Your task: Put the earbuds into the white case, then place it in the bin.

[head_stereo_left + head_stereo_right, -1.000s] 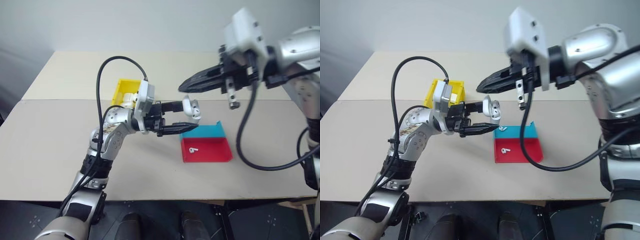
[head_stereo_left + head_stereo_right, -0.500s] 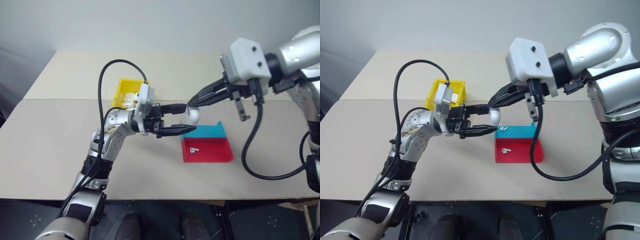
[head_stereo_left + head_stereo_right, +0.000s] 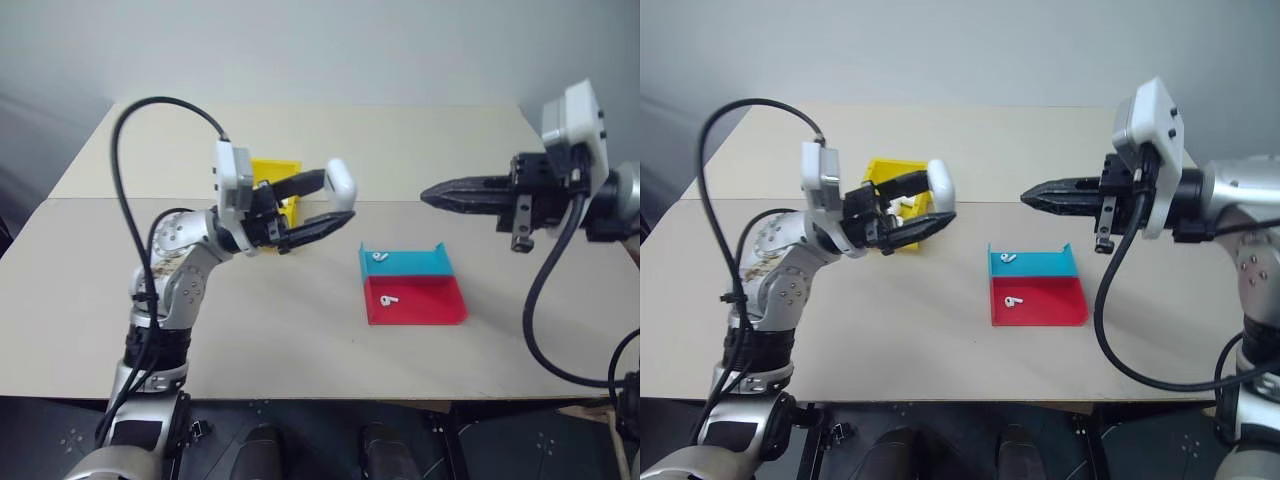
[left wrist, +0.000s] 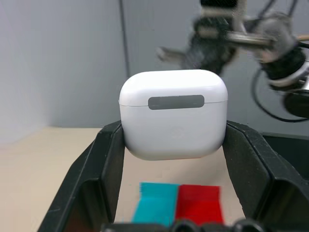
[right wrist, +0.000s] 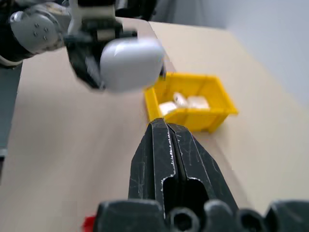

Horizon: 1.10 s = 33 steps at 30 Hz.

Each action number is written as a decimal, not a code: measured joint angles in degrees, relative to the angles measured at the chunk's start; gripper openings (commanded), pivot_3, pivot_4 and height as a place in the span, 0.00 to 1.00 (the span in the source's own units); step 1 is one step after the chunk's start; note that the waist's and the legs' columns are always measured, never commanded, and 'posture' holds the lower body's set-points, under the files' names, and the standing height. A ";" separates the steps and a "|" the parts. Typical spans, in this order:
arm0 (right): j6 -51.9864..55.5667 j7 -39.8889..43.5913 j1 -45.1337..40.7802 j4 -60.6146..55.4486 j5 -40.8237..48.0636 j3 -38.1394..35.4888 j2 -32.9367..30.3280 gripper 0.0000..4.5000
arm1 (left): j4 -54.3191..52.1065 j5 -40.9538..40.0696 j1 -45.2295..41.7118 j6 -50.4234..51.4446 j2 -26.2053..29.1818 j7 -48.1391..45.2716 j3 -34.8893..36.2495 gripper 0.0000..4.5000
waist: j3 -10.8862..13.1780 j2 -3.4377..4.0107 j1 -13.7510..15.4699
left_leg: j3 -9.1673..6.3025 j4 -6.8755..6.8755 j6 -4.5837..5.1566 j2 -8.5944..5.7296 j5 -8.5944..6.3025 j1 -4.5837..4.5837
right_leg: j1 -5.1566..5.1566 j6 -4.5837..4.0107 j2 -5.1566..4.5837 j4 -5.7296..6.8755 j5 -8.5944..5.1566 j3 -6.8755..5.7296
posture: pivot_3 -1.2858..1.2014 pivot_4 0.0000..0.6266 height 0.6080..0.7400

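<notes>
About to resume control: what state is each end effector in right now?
Left end effector: closed on the white case, lid shut, held above the table.
Right end effector: shut, holding nothing.

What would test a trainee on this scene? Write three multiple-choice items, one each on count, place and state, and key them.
1. How many earbuds lie on the teal tray and red tray together?
A. one
B. two
C. four

2. Where is the white case?
A. on the red tray
B. between the left gripper's fingers
C. on the teal tray

3. How do the right gripper's fingers stand?
A. shut, empty
B. wide open
C. shut on an earbud

Key:
1 B, one earbud lies on each tray.
2 B, the left wrist view shows the case clamped from both sides, lid closed.
3 A, the fingers meet with nothing between them.
</notes>
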 measured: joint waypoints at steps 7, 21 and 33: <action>5.23 -17.95 8.28 -12.14 3.96 -0.40 10.03 0.01 | -0.50 12.32 -2.00 15.00 -2.52 32.63 2.74 0.63 | -0.02 -0.04 -0.03 | -0.07 0.05 0.00 -0.04 0.00 0.06 | 0.10 0.03 0.00 0.05 0.01 0.00 | 0.52 0.24 1.00; 10.32 -29.60 4.67 -14.62 7.32 2.31 10.31 0.00 | 22.11 24.60 -13.77 24.28 -7.57 50.88 -0.68 0.84 | -0.02 -0.05 0.52 | -0.07 -0.02 0.00 -0.05 0.00 -0.08 | 0.00 0.02 0.00 -0.05 0.02 -0.06 | 0.52 0.24 1.00; 11.72 -31.15 6.32 -15.19 11.15 0.64 6.99 0.00 | 11.08 22.43 -10.48 24.70 -4.24 45.68 1.22 1.00 | -0.02 -0.05 0.16 | -0.06 -0.07 0.00 -0.04 0.00 -0.10 | -0.03 0.02 -0.01 0.02 0.02 -0.04 | 0.52 0.24 1.00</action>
